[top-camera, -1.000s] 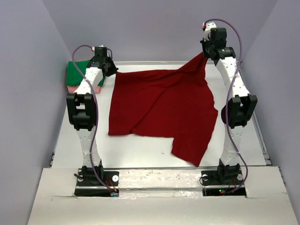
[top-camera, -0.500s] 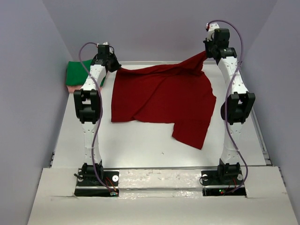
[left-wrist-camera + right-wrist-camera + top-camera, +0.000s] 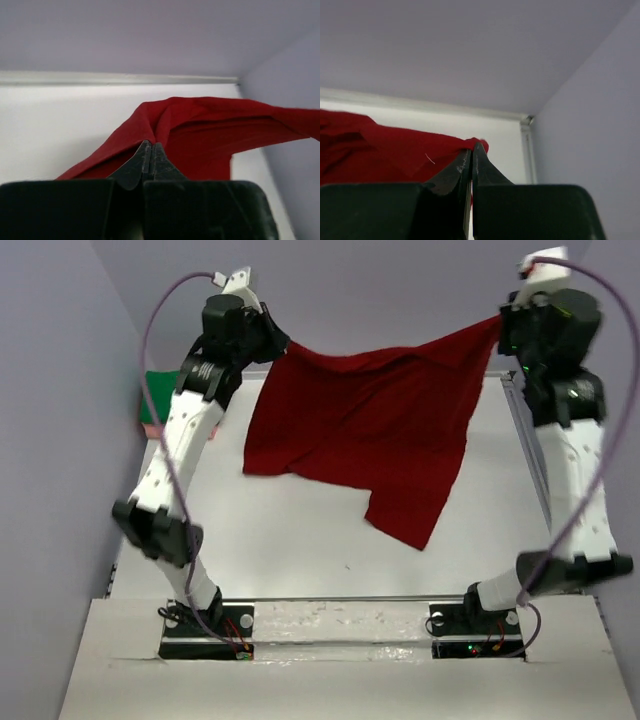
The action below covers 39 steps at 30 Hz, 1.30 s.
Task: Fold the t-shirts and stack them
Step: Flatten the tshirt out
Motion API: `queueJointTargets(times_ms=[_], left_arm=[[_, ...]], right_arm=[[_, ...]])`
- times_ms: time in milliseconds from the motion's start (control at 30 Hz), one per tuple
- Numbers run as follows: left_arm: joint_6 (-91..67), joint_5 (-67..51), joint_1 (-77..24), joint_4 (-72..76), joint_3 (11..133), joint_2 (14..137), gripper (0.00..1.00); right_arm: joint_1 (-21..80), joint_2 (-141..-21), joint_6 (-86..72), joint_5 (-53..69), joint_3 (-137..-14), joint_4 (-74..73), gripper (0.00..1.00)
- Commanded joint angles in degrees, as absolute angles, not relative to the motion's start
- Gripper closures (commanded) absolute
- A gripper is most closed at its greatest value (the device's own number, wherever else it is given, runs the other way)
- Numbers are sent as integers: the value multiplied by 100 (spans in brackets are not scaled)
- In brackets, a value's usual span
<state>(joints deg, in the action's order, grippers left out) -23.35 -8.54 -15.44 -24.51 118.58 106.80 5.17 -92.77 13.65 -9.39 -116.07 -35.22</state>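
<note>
We find left and right jaws each clamped on the red t-shirt (image 3: 370, 430), hanging spread between them. No fold yet; a green garment (image 3: 152, 406) lies below the left jaws.

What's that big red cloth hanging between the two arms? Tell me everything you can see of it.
It is a dark red t-shirt of soft, matte fabric, no print visible. It hangs spread in the air: the left gripper pinches one top corner with shut fingers, the right gripper the other. The top edge sags slightly. The bottom drapes unevenly, one flap lower on the right; whether it touches the white table cannot be told.
</note>
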Motion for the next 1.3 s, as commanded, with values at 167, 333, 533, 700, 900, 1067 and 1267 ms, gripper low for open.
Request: queueJointTargets(times_ms=[167, 333, 533, 700, 900, 1067, 1267], left_arm=[[-1942, -922, -2215, -2478, 10389, 6269, 100], [-1732, -942, -2206, -2873, 11107, 5309, 100], [-1696, -737, -2268, -3349, 11690, 5335, 100], [-1890, -1045, -2267, -3314, 11514, 5519, 100], [-1907, -635, -2268, -3173, 11014, 6220, 100], [-1977, -70, -2154, -2674, 9812, 7109, 100], [-2215, 45, -1549, -1908, 9360, 8830, 100]], right_arm=[[492, -6136, 932, -739, -11724, -3269, 100], [492, -5836, 879, -501, -12312, -3383, 100], [492, -6152, 739, -204, -13253, -3805, 100], [492, -6301, 659, -53, -13544, -3841, 100], [492, -7004, 790, 27, -13466, -3789, 100], [492, -8231, 1019, -307, -13044, -3534, 100], [492, -9631, 1248, -343, -12805, -2972, 100]])
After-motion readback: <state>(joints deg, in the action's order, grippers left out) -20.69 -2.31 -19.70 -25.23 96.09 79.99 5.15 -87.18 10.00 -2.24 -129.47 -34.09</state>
